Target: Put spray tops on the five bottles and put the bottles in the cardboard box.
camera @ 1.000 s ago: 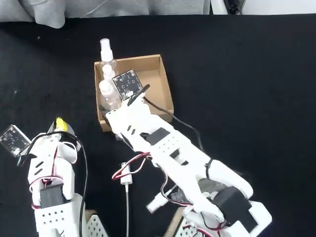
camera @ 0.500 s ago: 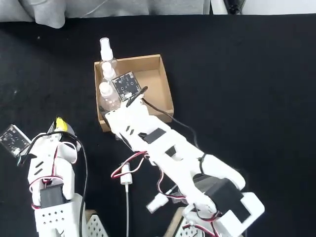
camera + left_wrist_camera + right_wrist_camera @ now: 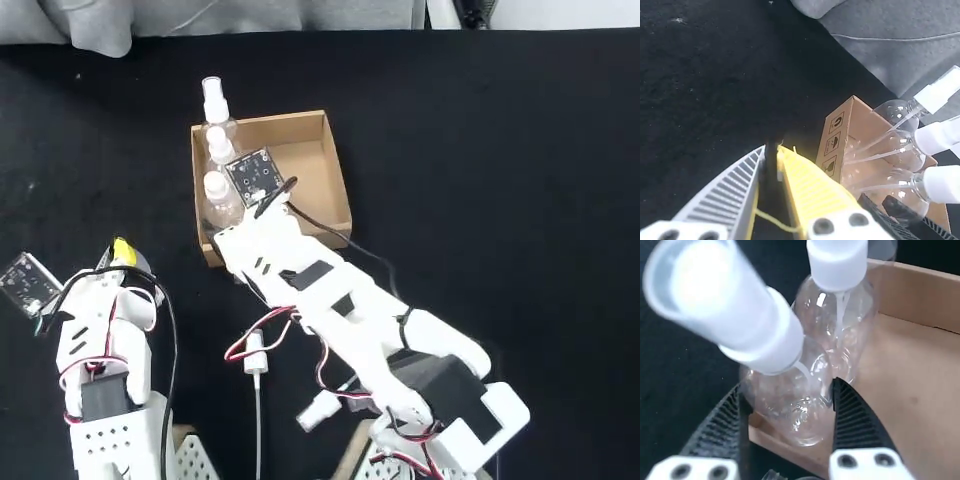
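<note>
Right jaws grip a bottle (image 3: pixel 790 405), left jaws closed; black table (image 3: pixel 500 150), grey cloth (image 3: pixel 250 12) beyond

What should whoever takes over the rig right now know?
Right gripper: jaws shut on a topped bottle at the near end of the cardboard box.
Left gripper: shut, empty, beside the box.
Done: two other topped bottles lie in the box along the same wall.
A loose spray top with its tube lies on the table between the arms.
Left: release this bottle, then top and box two more.
</note>
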Tool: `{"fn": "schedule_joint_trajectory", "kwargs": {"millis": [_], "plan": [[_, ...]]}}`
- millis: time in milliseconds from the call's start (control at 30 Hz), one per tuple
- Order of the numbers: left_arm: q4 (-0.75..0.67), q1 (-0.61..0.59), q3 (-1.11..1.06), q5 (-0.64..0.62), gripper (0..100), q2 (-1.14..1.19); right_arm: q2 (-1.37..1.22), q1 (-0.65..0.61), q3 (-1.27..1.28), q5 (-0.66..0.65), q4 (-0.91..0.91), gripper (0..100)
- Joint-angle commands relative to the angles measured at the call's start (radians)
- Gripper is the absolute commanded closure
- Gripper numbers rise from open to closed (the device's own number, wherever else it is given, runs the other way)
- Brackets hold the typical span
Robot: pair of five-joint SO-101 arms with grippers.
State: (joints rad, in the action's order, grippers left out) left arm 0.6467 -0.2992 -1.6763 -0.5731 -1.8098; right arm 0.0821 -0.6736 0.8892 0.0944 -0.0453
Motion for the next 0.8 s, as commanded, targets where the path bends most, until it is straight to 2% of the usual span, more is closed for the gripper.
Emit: {"fn": "schedule_joint_trajectory", "kwargs": {"millis": [0,100,300,767], "plan": [[-0.018,-0.013,-0.024,0.008,97,-0.011,0.002,-0.023,-0.038,0.008,-0.025,91.5],[-0.018,-0.013,-0.024,0.008,97,-0.011,0.002,-0.023,-0.038,0.008,-0.023,90.8],[-0.018,-0.013,-0.024,0.008,97,-0.011,0.007,-0.023,-0.033,0.008,-0.003,82.5],[-0.021,-0.013,-0.024,0.008,97,-0.011,0.010,-0.025,-0.036,0.002,0.014,81.7]]}}
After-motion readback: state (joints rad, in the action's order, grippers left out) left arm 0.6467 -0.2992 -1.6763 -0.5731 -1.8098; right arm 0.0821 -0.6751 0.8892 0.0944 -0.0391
